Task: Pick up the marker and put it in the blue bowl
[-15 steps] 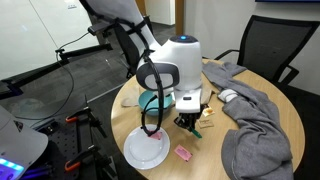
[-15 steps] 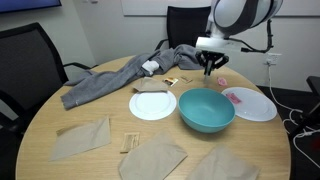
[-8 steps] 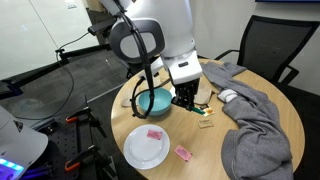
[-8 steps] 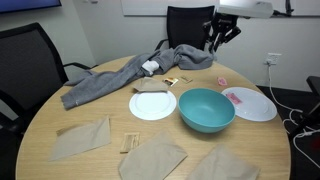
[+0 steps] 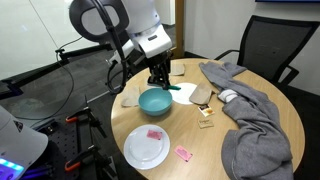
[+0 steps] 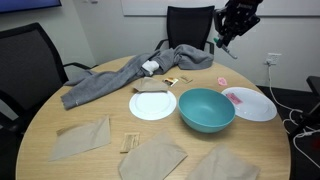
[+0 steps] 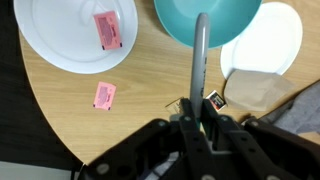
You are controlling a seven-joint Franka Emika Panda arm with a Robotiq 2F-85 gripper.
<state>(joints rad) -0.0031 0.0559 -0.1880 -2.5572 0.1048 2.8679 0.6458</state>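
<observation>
My gripper [image 7: 196,122] is shut on the marker [image 7: 201,55], a thin grey-green stick that points out from between the fingers. In the wrist view its tip lies over the rim of the blue bowl [image 7: 190,22], seen from above. In both exterior views the gripper [image 5: 160,76] [image 6: 221,37] hangs high above the table. It is just above and behind the bowl [image 5: 155,101] in one of them and well above and beyond the bowl [image 6: 206,109] in the other. The marker is visible there.
A white plate [image 7: 55,45] [image 5: 147,149] [image 6: 250,103] holds a pink piece [image 7: 109,30]; another pink piece [image 7: 104,95] lies on the wood. A second white plate [image 6: 152,105] [image 7: 268,40] lies beside the bowl. A grey cloth [image 5: 250,115] [image 6: 120,80], napkins [image 6: 152,158] and chairs surround the round table.
My gripper has risen from the tabletop beside the grey cloth with the marker in it and has swung up over towards the bowl.
</observation>
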